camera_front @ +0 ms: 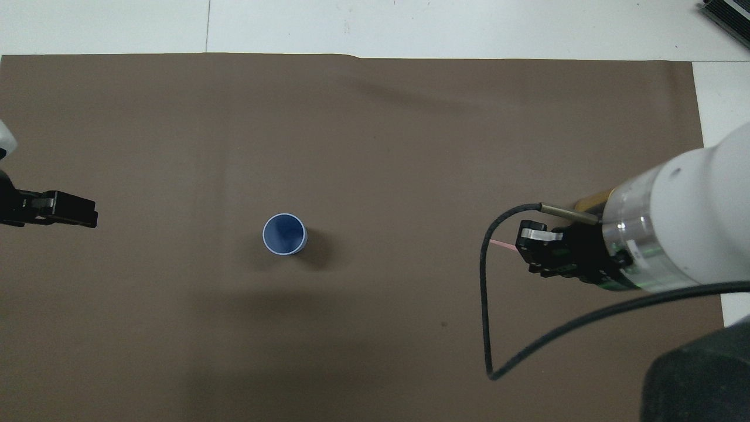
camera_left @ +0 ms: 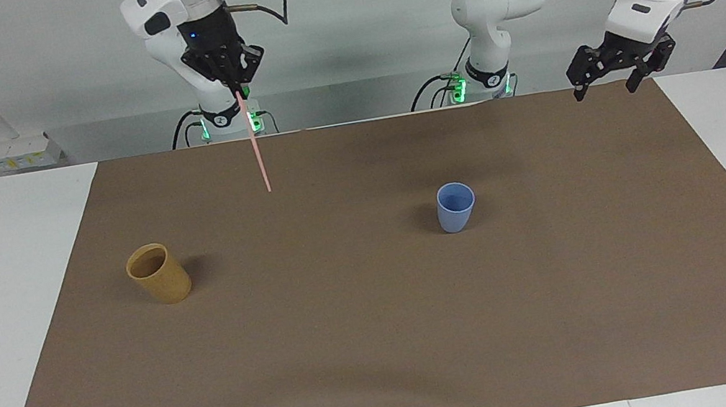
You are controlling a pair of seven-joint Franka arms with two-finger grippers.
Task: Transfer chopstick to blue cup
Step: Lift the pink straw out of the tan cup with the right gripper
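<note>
Facing view: right pincer [camera_left: 238, 90] is up high, clamped on the top of the pink chopstick [camera_left: 257, 149], which hangs down w/ a slight tilt over the brown mat [camera_left: 385, 345], tip off the surface. Blue cup [camera_left: 456, 207] sits upright mid-mat, well apart from the tan cup [camera_left: 158, 273] toward the right arm's end of the tabletop. Left pincer [camera_left: 605, 78] waits w/ fingers spread, holding nothing.

Overhead view: right pincer [camera_front: 523, 247] covers most of the chopstick [camera_front: 501, 244], only a bit pokes out. Blue cup [camera_front: 284, 234] has nothing in it. Left pincer [camera_front: 82, 212] is at the mat's edge.

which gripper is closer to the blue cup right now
Left, narrowly. The left gripper waits open over the mat's edge at its own end. The right gripper, shut on the chopstick, is over the mat between the tan cup and the blue cup.
</note>
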